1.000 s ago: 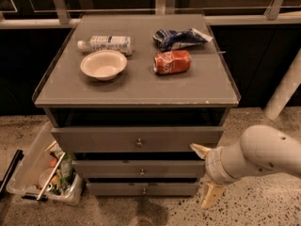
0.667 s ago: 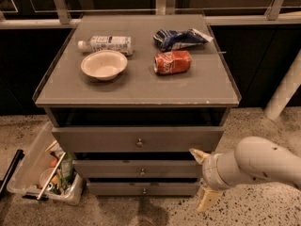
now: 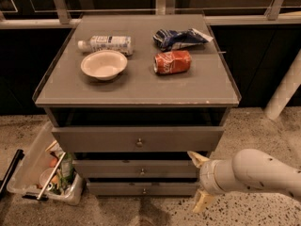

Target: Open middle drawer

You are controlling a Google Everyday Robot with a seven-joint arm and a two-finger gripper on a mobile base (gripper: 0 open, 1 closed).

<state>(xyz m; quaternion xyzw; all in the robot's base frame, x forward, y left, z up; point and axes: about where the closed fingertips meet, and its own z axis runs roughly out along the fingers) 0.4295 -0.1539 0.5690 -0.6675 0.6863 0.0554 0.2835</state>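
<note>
The grey cabinet (image 3: 136,86) has three drawers. The middle drawer (image 3: 113,169) is a grey flat front with a small round metal knob (image 3: 142,172), and it looks shut. The top drawer (image 3: 94,139) sits above it and the lowest drawer (image 3: 117,189) below. My gripper (image 3: 201,181) is at the cabinet's lower right, beside the right end of the middle drawer. Its two tan fingers (image 3: 196,158) are spread wide apart, one high and one low, holding nothing. It is well to the right of the knob.
On the cabinet top lie a plastic bottle (image 3: 106,44), a white bowl (image 3: 104,64), a blue chip bag (image 3: 180,37) and a crushed red can (image 3: 172,62). A clear bin of clutter (image 3: 42,169) stands on the floor at the left. A white post (image 3: 285,91) stands at the right.
My arm has sunk lower. The gripper has dropped slightly beside the drawers. The drawers have not moved.
</note>
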